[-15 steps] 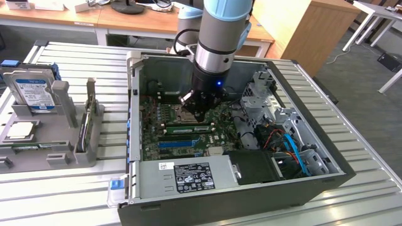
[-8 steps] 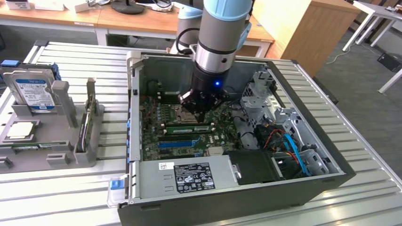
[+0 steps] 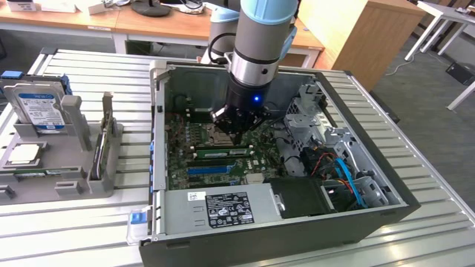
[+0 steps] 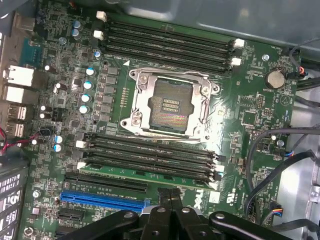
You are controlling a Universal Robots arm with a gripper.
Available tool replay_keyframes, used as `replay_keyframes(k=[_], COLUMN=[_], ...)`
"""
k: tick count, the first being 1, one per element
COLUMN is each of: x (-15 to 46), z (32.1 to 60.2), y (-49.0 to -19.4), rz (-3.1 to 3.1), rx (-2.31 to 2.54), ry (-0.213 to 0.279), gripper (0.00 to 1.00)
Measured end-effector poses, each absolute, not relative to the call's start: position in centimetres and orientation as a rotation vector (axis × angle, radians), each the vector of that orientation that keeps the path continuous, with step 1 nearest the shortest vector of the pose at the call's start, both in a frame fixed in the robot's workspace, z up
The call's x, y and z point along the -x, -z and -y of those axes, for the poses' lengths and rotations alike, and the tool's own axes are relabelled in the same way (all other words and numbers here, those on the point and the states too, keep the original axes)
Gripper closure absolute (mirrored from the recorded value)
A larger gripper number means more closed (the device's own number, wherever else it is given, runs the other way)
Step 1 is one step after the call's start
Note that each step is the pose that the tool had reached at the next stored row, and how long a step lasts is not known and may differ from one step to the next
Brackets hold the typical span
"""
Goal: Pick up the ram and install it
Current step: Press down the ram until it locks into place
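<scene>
Ribbed metal tabletop (image 3: 415, 161) is carrying an open computer case (image 3: 356, 214); the ram (image 3: 220, 151), a long thin green stick, is lying seated in a motherboard (image 4: 250, 100) slot beside the square socket (image 4: 170, 107); black jaws (image 4: 171, 212) are hovering shut just above it, gripping nothing.

Closed tool (image 4: 172, 202) beside ram (image 4: 150, 170) seated in motherboard (image 4: 250, 100) slot

White markings on green board (image 4: 11, 200) beside the closed fingers, remaining printed labels and board markings illegible
</scene>
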State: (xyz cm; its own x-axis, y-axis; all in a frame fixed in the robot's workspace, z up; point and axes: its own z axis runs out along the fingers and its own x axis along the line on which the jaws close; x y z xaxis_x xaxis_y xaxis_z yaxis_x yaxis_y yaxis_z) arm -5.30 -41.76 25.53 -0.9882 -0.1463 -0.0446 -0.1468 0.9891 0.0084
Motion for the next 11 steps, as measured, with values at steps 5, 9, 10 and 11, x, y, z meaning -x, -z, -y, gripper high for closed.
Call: replay_keyframes(k=[5, 9, 10, 11], x=[5.28, 5.28, 5.28, 5.27], z=[41.76, 41.75, 41.75, 41.75], y=[-25.53, -25.53, -25.53, -25.53], rz=[-3.115, -3.126, -3.127, -3.128], rx=[0.224, 0.179, 0.155, 0.129], ry=[-0.021, -0.022, -0.022, -0.022], gripper=[0.89, 0.89, 0.89, 0.89])
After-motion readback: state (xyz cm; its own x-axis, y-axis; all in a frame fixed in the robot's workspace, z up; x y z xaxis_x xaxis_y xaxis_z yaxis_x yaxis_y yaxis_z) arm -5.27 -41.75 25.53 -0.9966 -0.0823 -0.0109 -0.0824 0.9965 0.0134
